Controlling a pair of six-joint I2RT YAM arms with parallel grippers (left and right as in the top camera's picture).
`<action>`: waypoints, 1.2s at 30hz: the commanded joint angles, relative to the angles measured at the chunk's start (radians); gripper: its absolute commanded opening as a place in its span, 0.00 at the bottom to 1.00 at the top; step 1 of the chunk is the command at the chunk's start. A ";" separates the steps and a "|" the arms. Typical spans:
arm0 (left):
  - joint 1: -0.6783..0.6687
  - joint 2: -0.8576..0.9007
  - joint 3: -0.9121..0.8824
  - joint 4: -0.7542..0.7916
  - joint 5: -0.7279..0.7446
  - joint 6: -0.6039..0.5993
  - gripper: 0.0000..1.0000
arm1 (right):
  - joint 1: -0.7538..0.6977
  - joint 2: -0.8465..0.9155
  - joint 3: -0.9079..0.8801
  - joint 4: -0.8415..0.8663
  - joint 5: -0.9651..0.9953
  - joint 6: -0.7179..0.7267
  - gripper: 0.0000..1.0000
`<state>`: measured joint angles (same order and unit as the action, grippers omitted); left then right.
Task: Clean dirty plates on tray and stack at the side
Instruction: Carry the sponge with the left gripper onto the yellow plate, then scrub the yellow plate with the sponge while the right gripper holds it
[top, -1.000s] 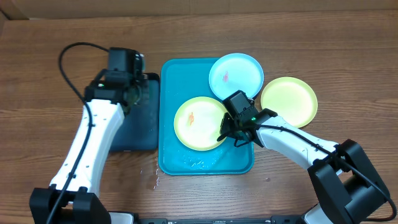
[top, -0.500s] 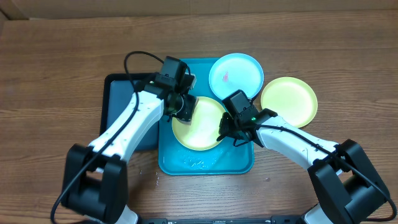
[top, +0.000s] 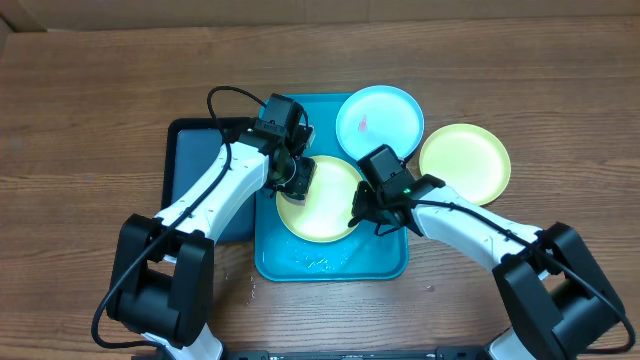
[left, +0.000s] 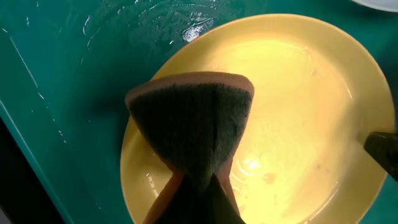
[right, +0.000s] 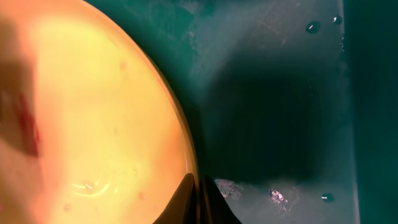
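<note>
my left gripper (top: 297, 172) is clamped on a folded sponge (left: 193, 127), with its soft pinkish face pressed onto the wet yellow-green plate (left: 298, 112) right under it. my right gripper (right: 198, 200) is pinched narrow on that plate's rim. the plate lies to its left on the turquoise tray (top: 330, 262). ahead of the right gripper the blue plate (top: 380, 118), with an orange smear, overlaps the tray's corner. a second yellow-green plate (top: 465, 162) rests on the table (top: 90, 100) off to its right.

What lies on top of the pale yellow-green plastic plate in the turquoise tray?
A dark folded scouring sponge, pinched by the left gripper; plate surface beneath it is hidden.
</note>
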<state>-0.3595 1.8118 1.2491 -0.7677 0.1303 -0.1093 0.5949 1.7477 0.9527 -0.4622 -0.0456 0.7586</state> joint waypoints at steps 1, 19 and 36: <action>-0.001 0.012 0.021 0.000 -0.007 -0.019 0.04 | -0.007 0.029 0.014 0.006 -0.016 -0.003 0.04; -0.003 0.014 -0.012 0.009 -0.033 -0.019 0.04 | -0.007 0.027 0.014 0.013 -0.027 -0.004 0.04; -0.014 0.101 -0.050 0.061 -0.025 -0.029 0.04 | -0.007 0.027 0.014 0.015 -0.027 -0.007 0.04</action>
<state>-0.3634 1.8816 1.1988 -0.7017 0.0937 -0.1249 0.5896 1.7546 0.9546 -0.4519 -0.0673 0.7586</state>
